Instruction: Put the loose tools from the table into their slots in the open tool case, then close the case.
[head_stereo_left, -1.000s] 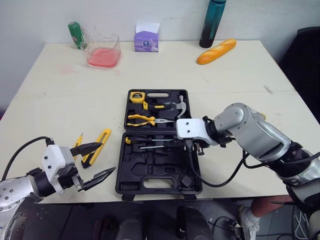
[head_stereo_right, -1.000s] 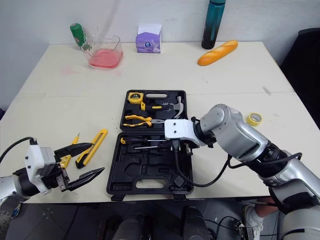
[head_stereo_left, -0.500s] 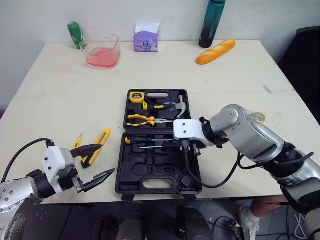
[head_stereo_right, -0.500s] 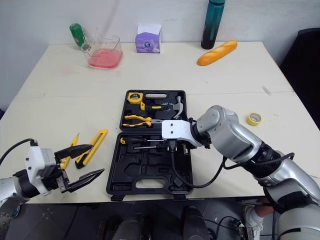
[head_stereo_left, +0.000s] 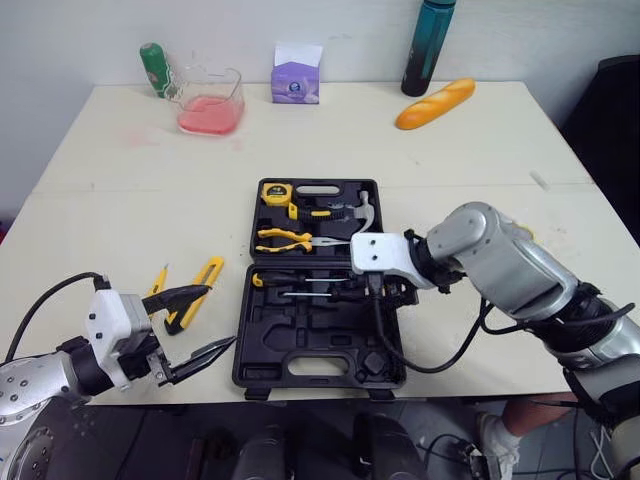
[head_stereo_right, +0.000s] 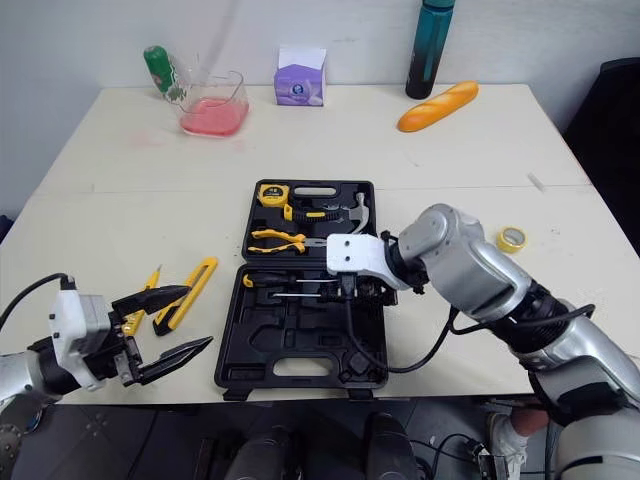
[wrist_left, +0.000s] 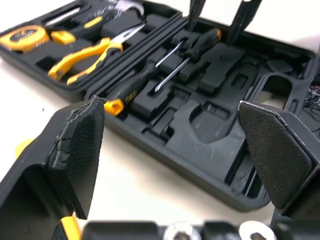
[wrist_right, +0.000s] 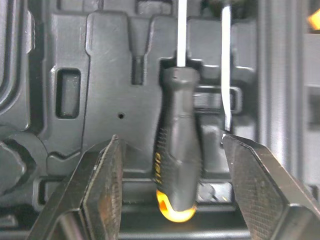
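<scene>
Left end effector (head_stereo_left: 216, 317) and right end effector (wrist_right: 170, 145) spread empty; case (head_stereo_left: 322, 376) holds two screwdrivers (head_stereo_left: 283, 279), two yellow tools (head_stereo_left: 208, 272) loose.

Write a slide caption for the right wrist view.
Open right tool straddling the black screwdriver seated in the tool case, fingers clear of its handle.

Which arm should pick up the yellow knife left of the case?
Left. The left tool, open, hovers right beside the knife, on that side of the case; the right tool is over the case's screwdriver.
</scene>
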